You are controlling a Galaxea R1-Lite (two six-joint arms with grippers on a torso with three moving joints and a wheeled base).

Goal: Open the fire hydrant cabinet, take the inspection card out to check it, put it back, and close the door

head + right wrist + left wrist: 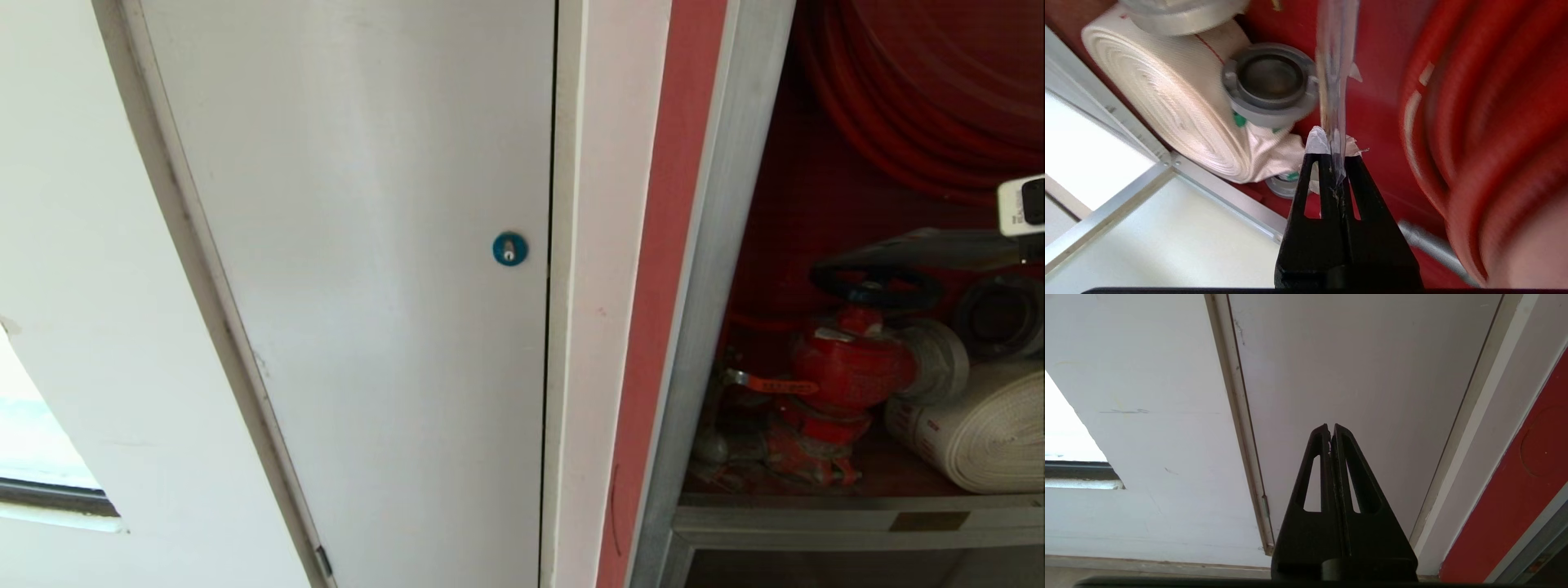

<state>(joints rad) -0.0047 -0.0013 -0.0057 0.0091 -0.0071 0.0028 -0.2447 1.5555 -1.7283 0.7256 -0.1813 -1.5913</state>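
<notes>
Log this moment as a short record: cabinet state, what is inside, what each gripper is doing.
cabinet: fire hydrant cabinet open, inside exposed
contents: red valve, rolled white hose, coiled red hose
right gripper: shut on the inspection card, seen edge-on in its clear sleeve, inside the cabinet
left gripper: shut, empty, facing the white door
white door lock: blue, round

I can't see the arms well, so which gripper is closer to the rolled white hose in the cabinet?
Right. The right gripper is inside the open cabinet, shut on the clear card sleeve, with the white hose roll close by. The left gripper is shut, facing the white door outside it.
</notes>
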